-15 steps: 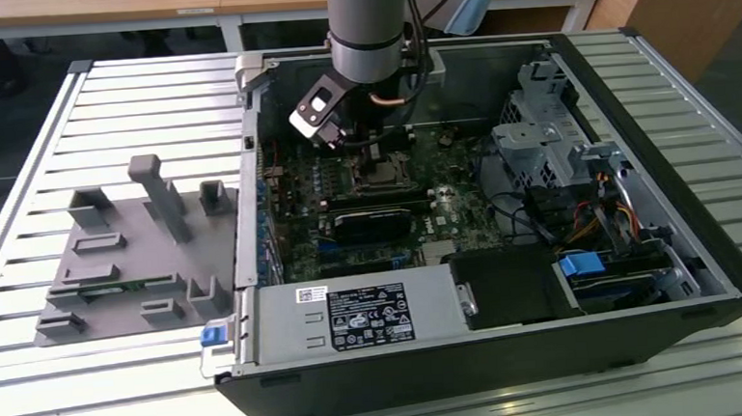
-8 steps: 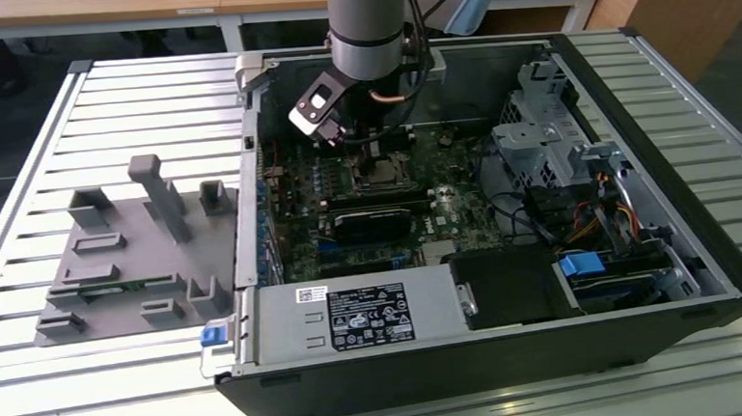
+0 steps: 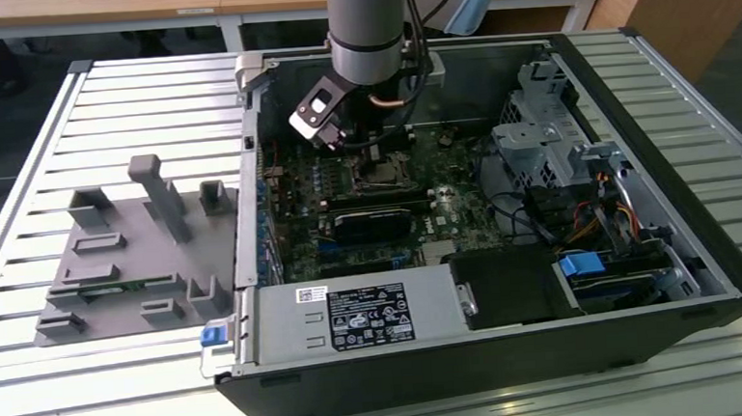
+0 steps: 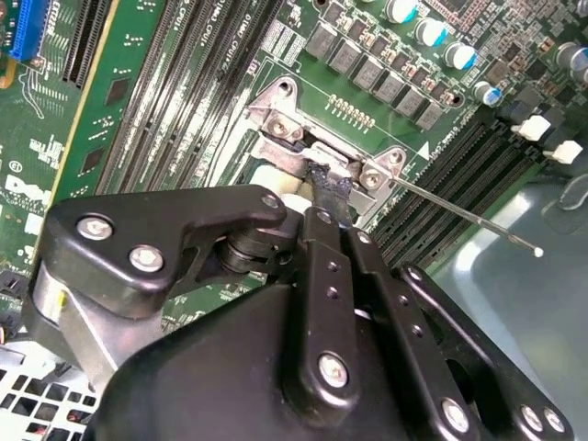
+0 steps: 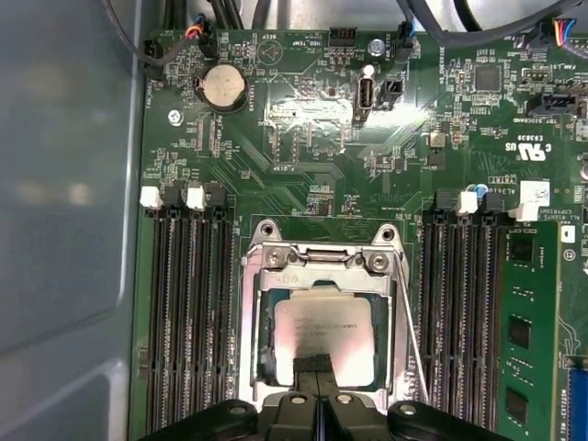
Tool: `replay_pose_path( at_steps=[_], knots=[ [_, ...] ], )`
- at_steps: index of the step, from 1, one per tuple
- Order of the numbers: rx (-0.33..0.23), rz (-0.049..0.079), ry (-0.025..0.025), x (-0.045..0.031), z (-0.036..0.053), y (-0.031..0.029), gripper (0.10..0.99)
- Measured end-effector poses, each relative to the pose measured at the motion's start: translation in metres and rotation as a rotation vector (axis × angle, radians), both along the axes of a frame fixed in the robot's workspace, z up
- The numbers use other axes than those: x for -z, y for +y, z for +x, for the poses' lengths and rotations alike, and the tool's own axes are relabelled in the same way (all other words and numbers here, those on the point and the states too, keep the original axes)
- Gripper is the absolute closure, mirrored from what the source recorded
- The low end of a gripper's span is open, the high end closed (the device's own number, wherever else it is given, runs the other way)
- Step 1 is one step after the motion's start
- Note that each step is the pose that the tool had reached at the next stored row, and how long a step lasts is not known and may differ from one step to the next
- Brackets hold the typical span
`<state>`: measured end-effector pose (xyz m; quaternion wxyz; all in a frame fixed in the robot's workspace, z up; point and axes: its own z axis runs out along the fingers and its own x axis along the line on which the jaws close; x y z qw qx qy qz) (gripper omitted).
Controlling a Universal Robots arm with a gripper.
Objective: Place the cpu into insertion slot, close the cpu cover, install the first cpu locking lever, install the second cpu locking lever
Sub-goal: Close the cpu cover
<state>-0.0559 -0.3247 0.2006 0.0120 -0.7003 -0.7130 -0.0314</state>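
Hovering directly over cpu (image 5: 323,326), gripper (image 5: 317,367) has fingers together, holding nothing; cover (image 5: 317,276) looks down round cpu; thin lever (image 5: 411,340) unlatched, running along cover's side.

Green circuit board (image 5: 303,175), fine pale traces; cpu (image 5: 323,335) dull silver; cpu cover (image 5: 322,268) pale grey metal; gripper (image 5: 315,366) matte black; table (image 3: 72,381) light grey, slat-striped.

A slatted metal table (image 3: 73,391) carries two things. The open computer case (image 3: 484,367) stands on it directly beneath the gripper (image 3: 371,160). A grey moulded fixture tray (image 3: 126,244) lies flat on the slats, well apart from the gripper, toward the exterior view's left.
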Motion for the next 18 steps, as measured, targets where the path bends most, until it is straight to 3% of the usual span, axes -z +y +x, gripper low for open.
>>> replay_pose_path(
  at_steps=[8, 18],
  knots=[
    [0.0, 0.0, -0.0004, 0.0015, 0.0, 0.0001, 0.98],
    [0.0, 0.001, -0.0007, -0.0037, 0.0002, 0.0001, 0.98]
  ],
)
